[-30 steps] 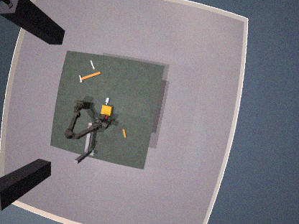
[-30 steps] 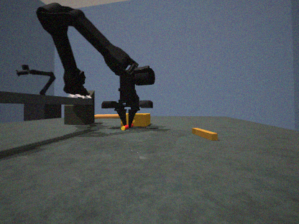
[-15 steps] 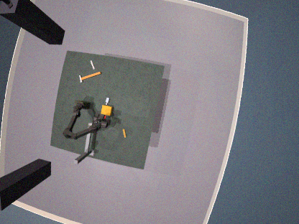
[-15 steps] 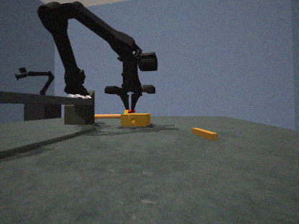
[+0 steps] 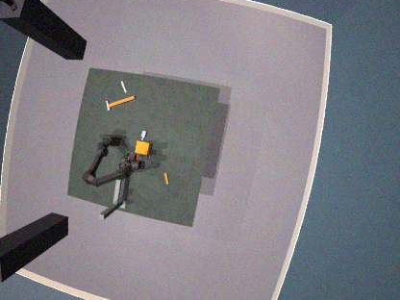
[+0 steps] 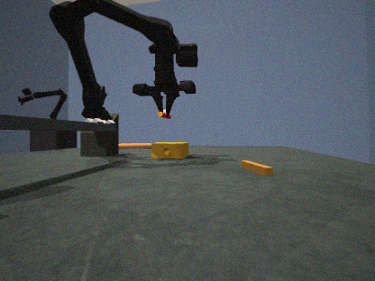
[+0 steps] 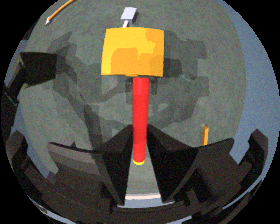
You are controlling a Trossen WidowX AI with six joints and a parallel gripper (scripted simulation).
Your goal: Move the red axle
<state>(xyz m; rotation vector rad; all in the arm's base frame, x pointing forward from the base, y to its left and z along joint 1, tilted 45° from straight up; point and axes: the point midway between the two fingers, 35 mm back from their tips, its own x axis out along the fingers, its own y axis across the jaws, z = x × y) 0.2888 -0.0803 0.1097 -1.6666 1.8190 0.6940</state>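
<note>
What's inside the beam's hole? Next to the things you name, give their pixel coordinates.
No axle in the beam [image 6: 169,150] [image 7: 133,52]: the near opening shows bare. Deeper in, the bore is too dark and small to tell.

One red axle, one yellow beam, one claw

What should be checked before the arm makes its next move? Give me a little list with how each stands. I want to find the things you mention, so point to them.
1. Jaws [image 5: 137,159] [image 6: 165,114] shut on the red axle [image 5: 137,157] [image 6: 165,116] [image 7: 140,112]: ok.
2. Axle out of the beam [image 5: 142,147] [image 6: 173,150] [image 7: 133,52]: ok.
3. Axle lifted off the table [image 5: 173,123] [image 6: 180,214] [image 7: 75,100]: ok.
4. Beam resting on the table: ok.
5. Axle set in the V-blocks: not ok, it is in the air.
6. Axle gripped firmly enough not to slip: cannot tell.
</note>
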